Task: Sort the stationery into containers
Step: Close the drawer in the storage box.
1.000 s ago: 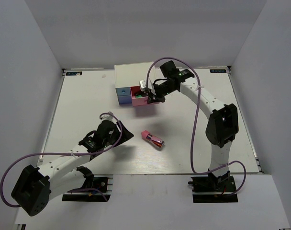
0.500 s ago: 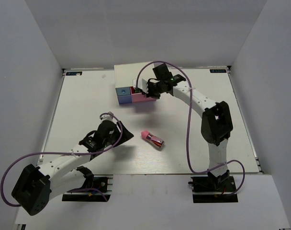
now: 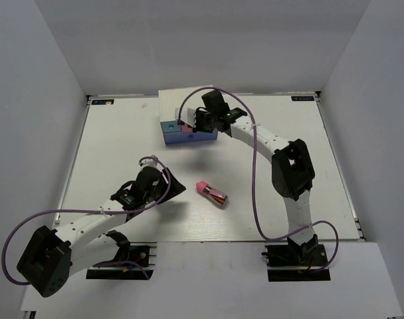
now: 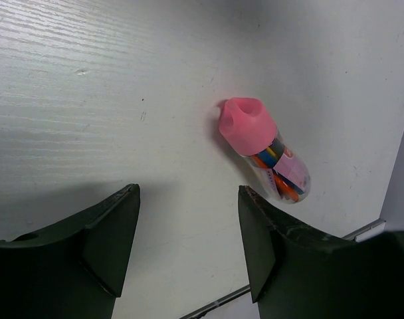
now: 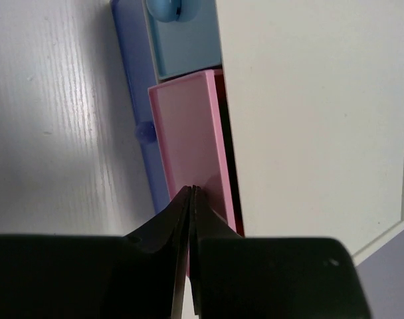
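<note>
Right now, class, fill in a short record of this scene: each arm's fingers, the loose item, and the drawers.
left fingers: open, holding nothing, the tube just beyond them
right fingers: shut, tips at the front of the pink drawer
tube: pink cap, lying on its side on the table, nothing touching it
pink drawer: partly out of the white cabinet
light blue drawer: next to the pink one, knob showing
other stationery: none in view
</note>
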Tool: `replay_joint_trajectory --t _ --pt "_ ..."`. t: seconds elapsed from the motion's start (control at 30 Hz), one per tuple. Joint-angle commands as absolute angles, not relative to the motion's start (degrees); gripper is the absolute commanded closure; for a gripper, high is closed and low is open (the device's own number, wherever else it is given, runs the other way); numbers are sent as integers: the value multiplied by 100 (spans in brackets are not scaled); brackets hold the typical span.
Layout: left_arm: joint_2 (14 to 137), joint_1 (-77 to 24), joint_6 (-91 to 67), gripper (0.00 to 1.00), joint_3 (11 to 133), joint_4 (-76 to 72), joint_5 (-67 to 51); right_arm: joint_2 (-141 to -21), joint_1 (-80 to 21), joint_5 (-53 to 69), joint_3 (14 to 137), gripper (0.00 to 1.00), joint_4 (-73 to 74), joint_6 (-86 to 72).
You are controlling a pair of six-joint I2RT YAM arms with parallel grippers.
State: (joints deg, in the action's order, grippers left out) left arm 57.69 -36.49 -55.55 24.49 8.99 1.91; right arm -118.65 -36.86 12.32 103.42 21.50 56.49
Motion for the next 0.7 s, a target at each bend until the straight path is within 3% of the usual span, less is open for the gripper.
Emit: replay_joint_trajectory --t 0.0,0.23,0.4,0.57,0.67 --pt "5748 -3656 -5555 29 2531 861 176 -11979 -3727 915 10600 94 1732 5651" --pt "5748 -3656 -5555 29 2531 809 176 -11875 -3727 940 10521 94 1862 5581" --pt "5695 -3656 -5440 23 2470 142 176 -10849 -3691 1852 9521 92 2030 5415" --pt "5993 -3604 -5379 19 2522 -614 316 -9766 -3648 1758 8149 72 1249 4633" --pt "6406 -3604 -5317 19 2812 -922 457 -9475 -3577 1346 7788 67 1073 3808"
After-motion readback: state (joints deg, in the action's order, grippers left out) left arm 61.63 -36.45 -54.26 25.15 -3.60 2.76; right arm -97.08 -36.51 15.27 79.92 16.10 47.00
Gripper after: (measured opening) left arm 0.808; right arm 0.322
